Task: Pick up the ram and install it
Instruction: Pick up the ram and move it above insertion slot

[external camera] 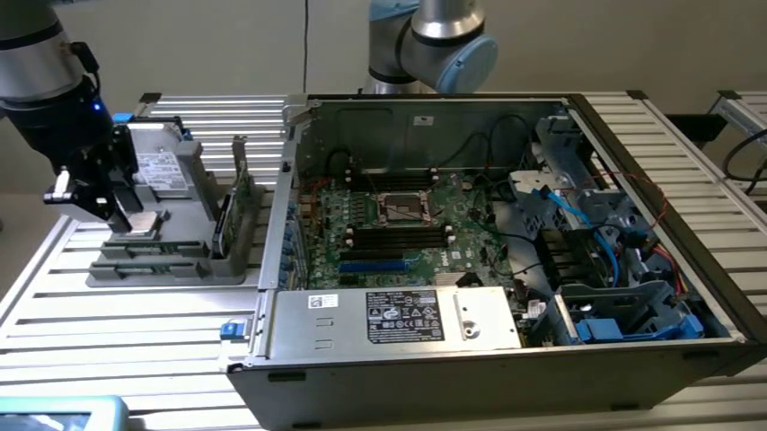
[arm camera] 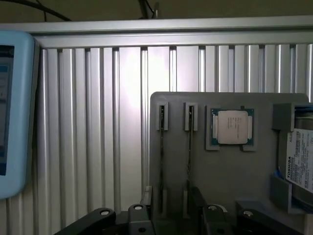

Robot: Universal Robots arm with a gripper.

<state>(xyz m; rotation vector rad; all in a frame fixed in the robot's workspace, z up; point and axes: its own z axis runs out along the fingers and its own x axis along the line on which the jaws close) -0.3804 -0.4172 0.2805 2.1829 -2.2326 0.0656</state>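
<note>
Gripper (arm camera: 170,205) sits closest to my wrist camera, jaws partly open, holding nothing. Past it I see the ram (arm camera: 190,156) standing on edge in a slot of the grey holder (arm camera: 230,171), which rests on the slatted worktop (arm camera: 98,122) just beside the open computer case (external camera: 480,386).

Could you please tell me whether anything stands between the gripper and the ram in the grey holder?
Nothing visible does. The ram stands on edge in its slot of the grey holder, bare on top, with the open gripper above that holder. The processor chip lies beside it, apart.
</note>
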